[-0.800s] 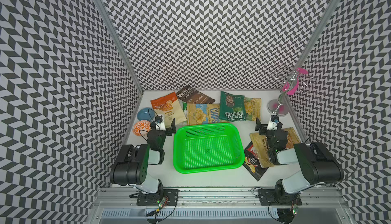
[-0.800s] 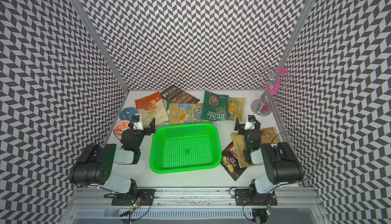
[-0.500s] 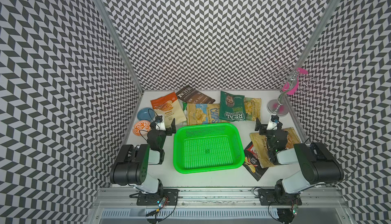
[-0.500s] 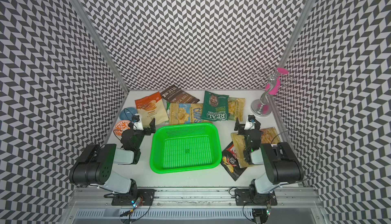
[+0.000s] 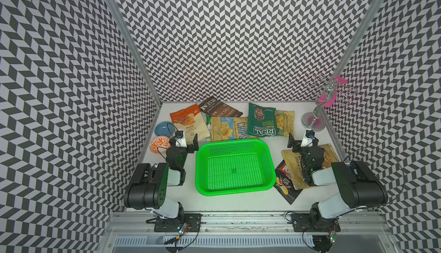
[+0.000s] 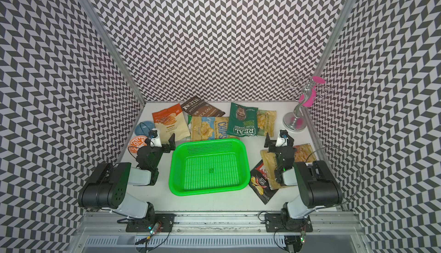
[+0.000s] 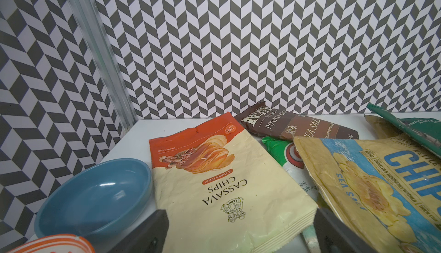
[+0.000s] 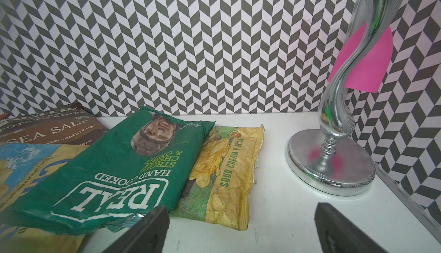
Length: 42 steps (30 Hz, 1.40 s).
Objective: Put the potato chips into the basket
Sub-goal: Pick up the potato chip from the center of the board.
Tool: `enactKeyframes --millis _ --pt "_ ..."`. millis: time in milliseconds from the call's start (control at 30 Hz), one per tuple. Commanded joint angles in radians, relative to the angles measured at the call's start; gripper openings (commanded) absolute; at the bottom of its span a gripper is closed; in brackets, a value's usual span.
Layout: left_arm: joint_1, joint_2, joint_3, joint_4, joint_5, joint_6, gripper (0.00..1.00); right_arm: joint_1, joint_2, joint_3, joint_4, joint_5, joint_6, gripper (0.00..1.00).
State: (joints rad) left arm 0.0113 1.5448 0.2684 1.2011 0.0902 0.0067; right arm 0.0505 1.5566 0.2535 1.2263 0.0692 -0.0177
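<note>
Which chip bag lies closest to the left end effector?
The orange-and-cream CASSAVA CHIPS bag: it lies on the table, well below the left end effector's open fingers.

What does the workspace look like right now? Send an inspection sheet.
Surface: white table, no spills seen.
Job's things: green basket empty; all bags outside it: cassava chips bag, SEA SALT bag, CHIPS bag, REAL bag, sour cream and onion bag, green-white bag half buried, tan bag and black-red bag beneath the right arm.
Clutter: blue bowl, orange patterned bowl, chrome stand.
Grippers: left gripper open, empty; right gripper open, empty.
Cables: black wrist cable loops above the blue bowl.
Surroundings: chevron walls.
</note>
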Motion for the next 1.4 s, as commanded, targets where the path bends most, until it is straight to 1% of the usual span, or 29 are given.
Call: enactKeyframes --millis 0,33,67,100,133,167,200,233,300,367,400,433,500,533,567,600,667,700,733,800,833,900,1000,1033,1067,1267,1300,1333,1367 --pt "-0.002 0.001 0.004 0.006 -0.007 0.009 0.99 -0.005 -0.009 0.012 0.026 -0.009 0.004 1.0" --pt "-0.002 -0.002 0.008 0.009 -0.008 0.012 0.99 -0.005 -0.007 0.013 0.025 -0.007 0.009 1.0" --pt "0.001 -0.025 0.028 -0.043 -0.017 0.005 0.99 -0.005 -0.009 0.01 0.029 -0.007 0.005 1.0" --pt "0.0 -0.065 0.073 -0.165 -0.03 0.001 0.99 -0.004 -0.012 0.006 0.047 -0.004 -0.003 1.0" --pt "0.001 -0.097 0.124 -0.292 -0.036 0.003 0.99 0.009 -0.032 -0.01 0.084 0.042 -0.004 0.99" --pt "0.0 -0.131 0.184 -0.423 -0.035 0.014 0.99 0.061 -0.105 -0.021 0.052 0.219 -0.001 1.0" --pt "0.0 -0.16 0.238 -0.539 -0.027 0.035 0.99 0.122 -0.208 -0.007 -0.064 0.406 0.029 1.0" --pt "0.002 -0.191 0.276 -0.622 -0.02 0.054 0.99 0.148 -0.299 0.018 -0.207 0.504 0.106 0.99" --pt "0.007 -0.256 0.37 -0.831 0.002 0.087 0.99 0.137 -0.48 0.12 -0.588 0.447 0.353 1.0" --pt "0.025 -0.311 0.449 -1.006 0.069 0.115 0.99 0.122 -0.573 0.193 -0.884 0.4 0.669 1.0" --pt "0.035 -0.336 0.491 -1.094 0.111 0.131 0.99 0.119 -0.603 0.199 -0.973 0.37 0.771 1.0" --pt "0.041 -0.356 0.524 -1.18 0.137 0.142 0.99 0.118 -0.624 0.178 -0.98 0.343 0.823 1.0" --pt "0.052 -0.389 0.584 -1.335 0.187 0.165 0.99 0.081 -0.658 0.136 -0.941 0.137 0.843 1.0" --pt "0.055 -0.405 0.607 -1.404 0.204 0.184 0.99 0.073 -0.675 0.141 -0.982 0.073 0.852 1.0" --pt "0.057 -0.424 0.617 -1.464 0.215 0.201 0.99 0.073 -0.689 0.161 -1.056 0.053 0.848 0.99" --pt "0.059 -0.44 0.617 -1.507 0.216 0.209 0.99 0.074 -0.701 0.189 -1.164 0.052 0.864 0.94" --pt "0.071 -0.455 0.594 -1.556 0.226 0.202 0.99 0.073 -0.71 0.248 -1.389 0.091 0.892 0.94" --pt "0.076 -0.457 0.579 -1.569 0.247 0.198 0.99 0.073 -0.716 0.267 -1.448 0.091 0.892 0.94" --pt "0.078 -0.457 0.556 -1.578 0.282 0.197 0.99 0.073 -0.725 0.279 -1.524 0.124 0.922 0.94" --pt "0.078 -0.456 0.528 -1.609 0.391 0.245 0.99 0.057 -0.753 0.275 -1.593 0.139 0.927 0.94" --pt "0.08 -0.454 0.529 -1.628 0.424 0.267 0.99 0.042 -0.761 0.266 -1.598 0.139 0.927 0.94" --pt "0.082 -0.45 0.545 -1.655 0.468 0.285 0.99 -0.035 -0.757 0.227 -1.599 0.139 0.927 0.94" --pt "0.083 -0.447 0.536 -1.644 0.479 0.286 0.99 -0.154 -0.713 0.152 -1.575 0.139 0.927 0.94" --pt "0.084 -0.444 0.531 -1.636 0.47 0.284 0.99 -0.186 -0.698 0.133 -1.555 -0.104 0.899 0.93" --pt "0.084 -0.442 0.529 -1.63 0.458 0.279 0.99 -0.205 -0.688 0.117 -1.546 -0.192 0.893 0.93" --pt "0.085 -0.437 0.523 -1.615 0.433 0.267 0.99 -0.263 -0.686 0.087 -1.597 -0.148 0.921 0.93" --pt "0.085 -0.435 0.523 -1.614 0.431 0.266 0.99 -0.273 -0.683 0.085 -1.614 -0.103 0.955 0.93" --pt "0.085 -0.434 0.524 -1.614 0.428 0.265 0.99 -0.277 -0.678 0.088 -1.635 -0.101 0.955 0.93" --pt "0.085 -0.433 0.524 -1.614 0.425 0.263 0.99 -0.281 -0.67 0.094 -1.665 -0.064 0.977 0.93"
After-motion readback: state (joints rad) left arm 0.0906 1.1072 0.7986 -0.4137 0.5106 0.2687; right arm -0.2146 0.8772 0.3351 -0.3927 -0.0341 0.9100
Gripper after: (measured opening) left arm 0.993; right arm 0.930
